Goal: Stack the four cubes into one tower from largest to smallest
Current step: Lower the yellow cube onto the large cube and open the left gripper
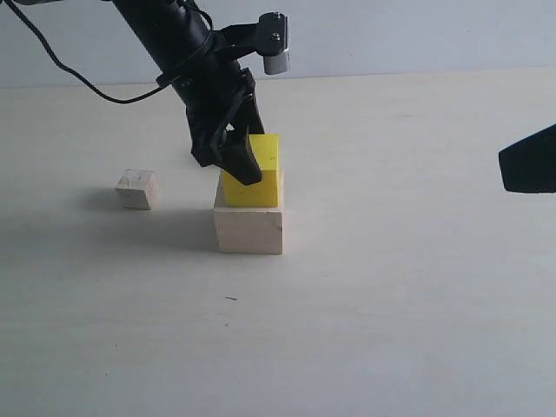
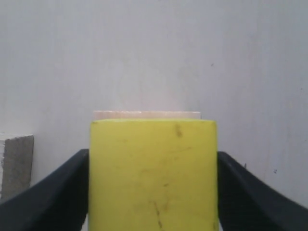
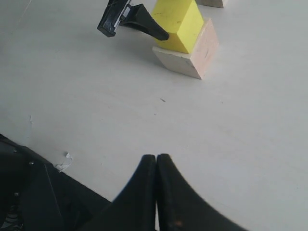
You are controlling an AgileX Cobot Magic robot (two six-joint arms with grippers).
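Observation:
The bright yellow cube (image 1: 261, 174) rests on the large pale wooden cube (image 1: 249, 229) near the table's middle, set toward its front right. My left gripper (image 1: 248, 165) is shut on the yellow cube (image 2: 153, 173), one black finger pressed to each side. Only a thin strip of the large cube (image 2: 147, 114) shows beyond it. One small pale wooden cube (image 1: 137, 188) sits on the table to the left of the stack. The second small cube is out of view. My right gripper (image 3: 157, 159) hovers shut and empty, well away from the stack (image 3: 180, 21).
A dark part of the right arm (image 1: 530, 161) juts in at the right edge. A pale block (image 2: 17, 166) shows at the edge of the left wrist view. A black cable (image 1: 87, 82) trails across the back left of the white table (image 1: 391, 304).

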